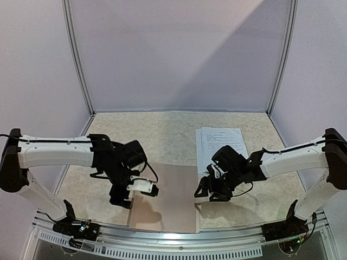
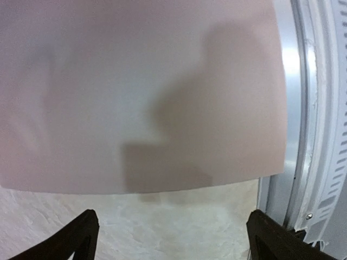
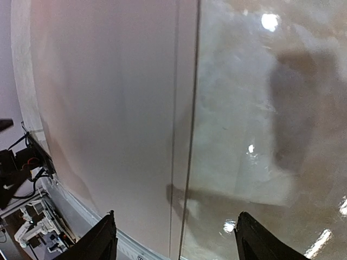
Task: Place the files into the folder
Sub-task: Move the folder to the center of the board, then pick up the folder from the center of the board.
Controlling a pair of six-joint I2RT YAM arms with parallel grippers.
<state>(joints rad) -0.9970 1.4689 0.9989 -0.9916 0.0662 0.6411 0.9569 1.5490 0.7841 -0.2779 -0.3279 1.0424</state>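
Beige-marbled tabletop [image 1: 162,130]. Noting taupe folder [image 1: 165,200] lying closed at near edge, files [image 1: 217,138] far right. Finding left gripper [image 2: 173,241] and right gripper [image 3: 176,238] spread, empty. Judging folder stiff, slick; advising lifting by free edge.

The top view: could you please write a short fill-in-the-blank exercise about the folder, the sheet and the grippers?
1. The folder lies flat on the ____.
2. The printed sheet lies ____ the folder, not inside it.
3. The left gripper has its jaws ____, holding nothing.
4. The printed sheet lies nearer the ____ gripper.
Missing words: table; outside; open; right.
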